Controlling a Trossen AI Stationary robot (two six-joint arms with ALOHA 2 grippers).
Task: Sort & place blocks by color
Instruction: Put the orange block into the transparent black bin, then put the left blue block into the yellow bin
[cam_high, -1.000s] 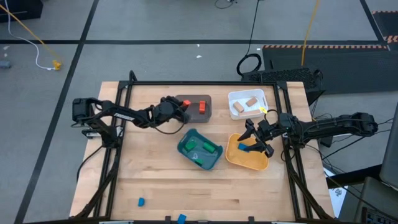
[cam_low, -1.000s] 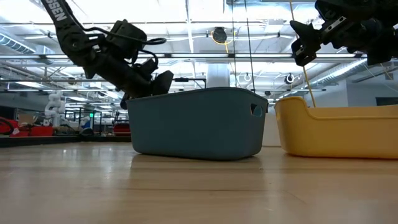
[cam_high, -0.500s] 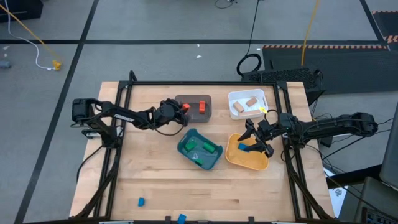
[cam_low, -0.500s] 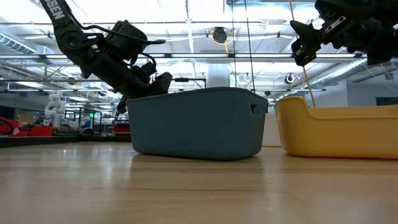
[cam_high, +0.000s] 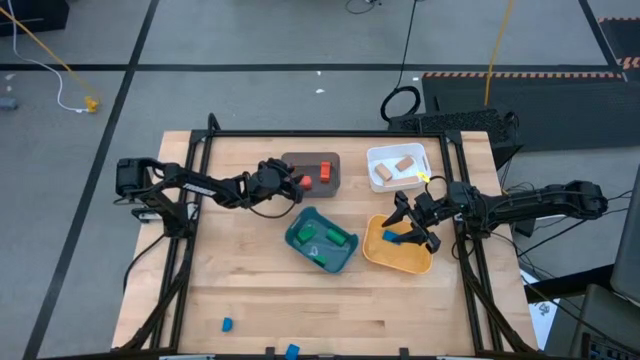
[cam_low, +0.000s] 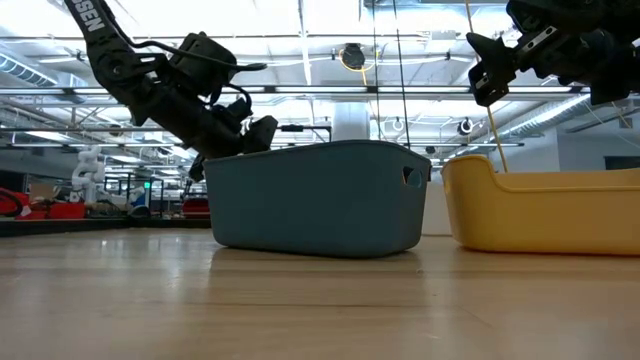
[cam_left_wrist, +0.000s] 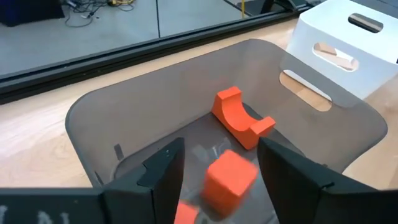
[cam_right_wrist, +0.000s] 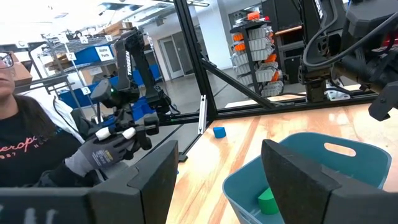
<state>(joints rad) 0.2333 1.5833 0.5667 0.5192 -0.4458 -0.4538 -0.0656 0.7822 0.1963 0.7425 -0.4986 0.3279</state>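
My left gripper (cam_left_wrist: 219, 163) is open over the left end of the grey tray (cam_high: 335, 158). A red cube (cam_left_wrist: 229, 178) shows blurred between its spread fingers, above the tray floor. A red arch-shaped block (cam_left_wrist: 239, 116) lies farther in on the tray floor. My right gripper (cam_right_wrist: 217, 186) hangs open over the yellow tray (cam_high: 398, 257) with nothing between its fingers. A blue block (cam_high: 392, 237) lies in the yellow tray. Green blocks (cam_high: 335, 238) lie in the teal tray (cam_high: 300, 232). My left gripper has the red cube between its spread fingers, which slant down into the tray from the table's left. A gap shows between the cube and one finger (cam_left_wrist: 166, 174). Whether the other finger (cam_left_wrist: 287, 177) touches it, I cannot tell.
The white tray (cam_high: 398, 152) at the far right holds plain wooden pieces. Two blue blocks (cam_high: 227, 324) (cam_high: 291, 350) lie on the table near its front edge. A person with a gloved hand (cam_right_wrist: 106, 149) stands beyond the table.
The red cube at my left gripper's fingertips has shifted downward into the grey tray. Both arms have kept their places.
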